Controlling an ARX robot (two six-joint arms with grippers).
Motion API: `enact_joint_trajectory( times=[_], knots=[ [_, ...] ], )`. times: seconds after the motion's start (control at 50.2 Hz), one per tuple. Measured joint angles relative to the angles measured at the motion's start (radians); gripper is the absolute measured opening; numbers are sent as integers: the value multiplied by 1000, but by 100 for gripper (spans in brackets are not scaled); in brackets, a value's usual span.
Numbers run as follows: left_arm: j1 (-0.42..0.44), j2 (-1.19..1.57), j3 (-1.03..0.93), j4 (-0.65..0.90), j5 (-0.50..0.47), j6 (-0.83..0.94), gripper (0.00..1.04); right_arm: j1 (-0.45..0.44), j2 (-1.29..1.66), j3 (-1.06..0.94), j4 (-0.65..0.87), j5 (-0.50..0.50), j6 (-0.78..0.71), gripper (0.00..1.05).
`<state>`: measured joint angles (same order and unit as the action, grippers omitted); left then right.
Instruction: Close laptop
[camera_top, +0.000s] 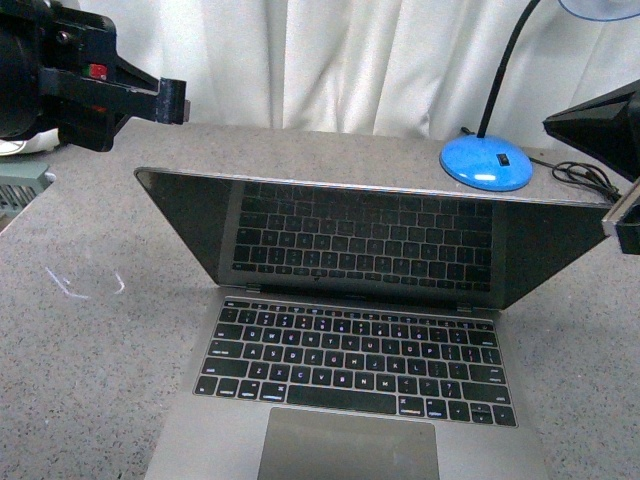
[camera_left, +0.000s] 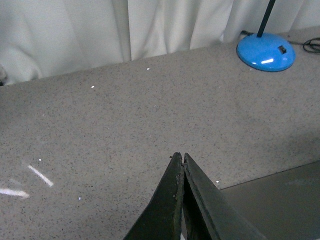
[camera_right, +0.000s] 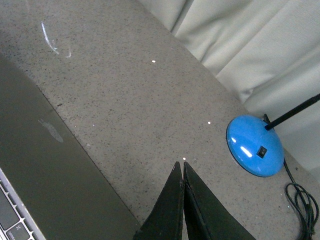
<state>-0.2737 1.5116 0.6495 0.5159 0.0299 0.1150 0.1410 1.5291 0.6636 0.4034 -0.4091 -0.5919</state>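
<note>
The grey-silver laptop (camera_top: 350, 360) sits open on the speckled grey table (camera_top: 90, 350) in the front view, its glossy black screen (camera_top: 370, 240) tilted forward and mirroring the black keys. My left gripper (camera_left: 180, 156) is shut and empty, raised behind the lid's left corner; the lid's back (camera_left: 280, 200) shows beside it. My right gripper (camera_right: 180, 164) is shut and empty, raised behind the lid's right end; the lid's back (camera_right: 50, 165) with a faint logo shows there. In the front view the left arm (camera_top: 90, 80) is upper left and the right arm (camera_top: 610, 130) at the right edge.
A blue lamp base (camera_top: 486, 162) with a black gooseneck stands behind the laptop's right corner, its black cord (camera_top: 585, 178) coiled beside it. White curtains (camera_top: 340, 60) hang behind the table. A grey-green object (camera_top: 20, 190) lies at the left edge.
</note>
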Motion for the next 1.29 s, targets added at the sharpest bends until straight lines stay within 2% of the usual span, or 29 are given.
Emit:
enact_joint_trajectory(
  times=[0.219,0.478,0.856,1.134,1.234,1.294],
  knots=[
    [-6,123,77,-34,36,114,4,53,55,24,21,7,-10,1],
    [-65,163,22,-106,95,244,4,76,60,-51,42,44,35,1],
    [-161,142,-84,-273,155,283,4,98,87,-233,-64,203,433,1],
    [-245,109,-142,-393,198,296,4,177,145,-322,-129,240,711,1],
    [-288,77,-166,-481,223,305,4,180,148,-328,-171,259,761,1],
    [-298,69,-183,-479,203,307,4,167,148,-328,-181,277,764,1]
  ],
)
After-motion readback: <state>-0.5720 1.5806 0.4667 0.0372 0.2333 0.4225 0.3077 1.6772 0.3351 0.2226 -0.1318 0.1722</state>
